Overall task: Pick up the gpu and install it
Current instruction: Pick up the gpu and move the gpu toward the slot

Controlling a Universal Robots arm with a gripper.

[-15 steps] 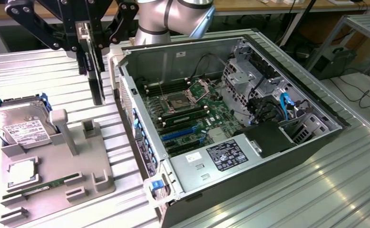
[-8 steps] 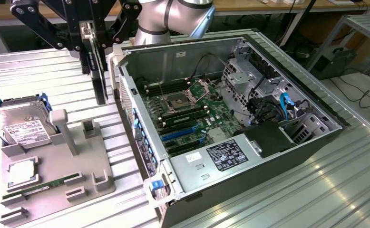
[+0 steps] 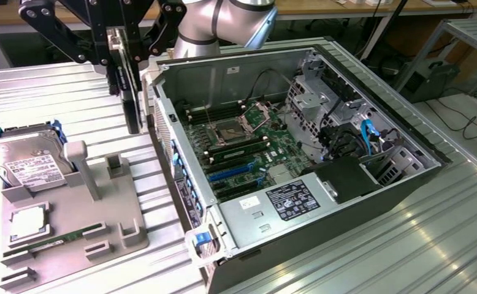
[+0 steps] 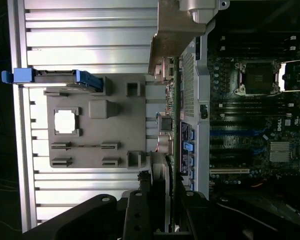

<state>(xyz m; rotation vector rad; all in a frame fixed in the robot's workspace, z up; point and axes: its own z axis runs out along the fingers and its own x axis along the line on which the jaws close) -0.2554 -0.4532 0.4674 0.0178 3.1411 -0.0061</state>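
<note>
The gpu hangs upright and edge-on in the air, a thin dark card, with my gripper shut on its upper end. It is just outside the near wall of the open computer case, over the gap between the case and the grey parts tray. In the wrist view the gpu runs away from my gripper, ending in its pale metal bracket. The motherboard's blue expansion slots lie inside the case, lower and toward the exterior view's right of the card.
The tray holds a silver hard drive, a CPU and a green RAM stick. Inside the case are the CPU socket, the labelled power supply and blue cables. Ribbed metal table surrounds everything.
</note>
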